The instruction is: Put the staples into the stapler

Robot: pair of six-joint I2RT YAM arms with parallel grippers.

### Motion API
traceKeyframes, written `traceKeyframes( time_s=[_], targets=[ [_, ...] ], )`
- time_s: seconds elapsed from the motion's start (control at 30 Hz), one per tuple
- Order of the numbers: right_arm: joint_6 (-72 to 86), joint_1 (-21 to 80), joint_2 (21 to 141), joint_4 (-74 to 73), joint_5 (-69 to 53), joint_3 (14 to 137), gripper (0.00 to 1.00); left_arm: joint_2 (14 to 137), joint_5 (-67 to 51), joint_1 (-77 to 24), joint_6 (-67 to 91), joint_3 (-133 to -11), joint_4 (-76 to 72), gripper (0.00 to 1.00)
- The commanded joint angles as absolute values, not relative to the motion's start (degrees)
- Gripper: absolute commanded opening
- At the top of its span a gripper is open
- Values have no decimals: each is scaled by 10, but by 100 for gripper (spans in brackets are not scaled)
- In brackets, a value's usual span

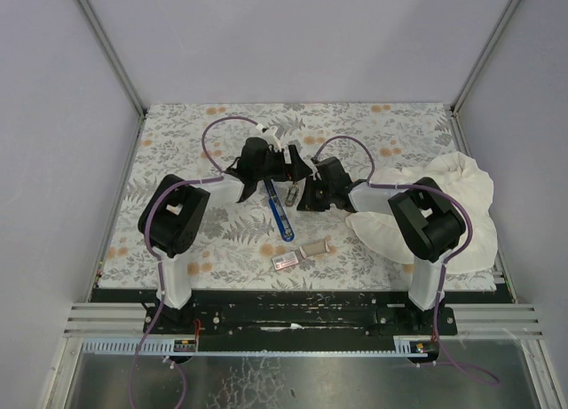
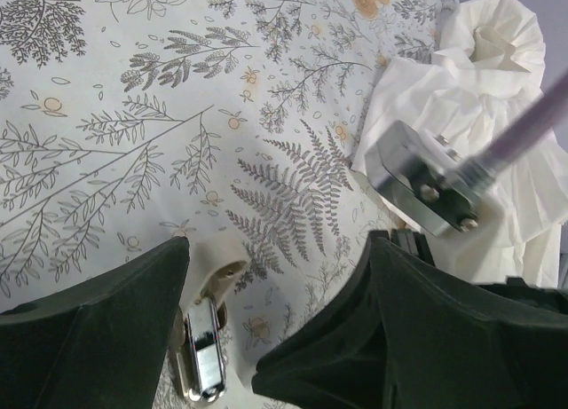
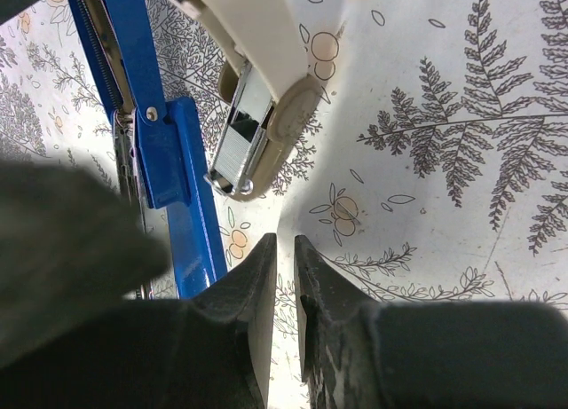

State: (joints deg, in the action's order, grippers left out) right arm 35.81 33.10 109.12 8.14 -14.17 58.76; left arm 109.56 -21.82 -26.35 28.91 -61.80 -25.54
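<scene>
At the centre of the mat (image 1: 177,134), stapler (image 1: 279,210) lay opened, left gripper (image 2: 275,267) spread wide above its end, right gripper (image 3: 284,245) nearly closed, empty.

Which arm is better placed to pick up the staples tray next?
Right. Its hand is nearer the tray, on the same side of the stapler. The left hand stands open around the stapler's cream part.

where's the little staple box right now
In the top view, the staple box lies near the table's front edge, about centre, just left of the grey-tan tray and a little nearer than the blue stapler's near end.
</scene>
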Motion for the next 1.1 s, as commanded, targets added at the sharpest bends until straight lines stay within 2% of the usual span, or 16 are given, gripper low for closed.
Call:
traceKeyframes(
  time_s=[0.0, 0.4, 0.47, 0.63, 0.73, 0.83, 1.07],
  targets=[
    [338, 332, 1110, 63, -117, 596, 21, 1138, -247, -265, 288, -657, -213, 82],
    [334, 331, 1088, 56, -120, 591, 23, 1114, -236, -265, 280, -626, -243, 82],
    [323, 331, 1070, 43, -114, 590, 29, 1087, -218, -265, 274, -612, -240, 84],
    [301, 331, 1013, 11, -93, 581, 52, 994, -145, -264, 258, -575, -201, 88],
    [287, 340, 982, -2, -73, 575, 61, 951, -100, -252, 270, -563, -152, 90],
    [262, 386, 971, -36, -22, 594, 65, 917, -93, -215, 312, -544, -104, 91],
    [232, 466, 1034, -77, 75, 691, 66, 828, -156, -100, 414, -459, -90, 92]
  ],
)
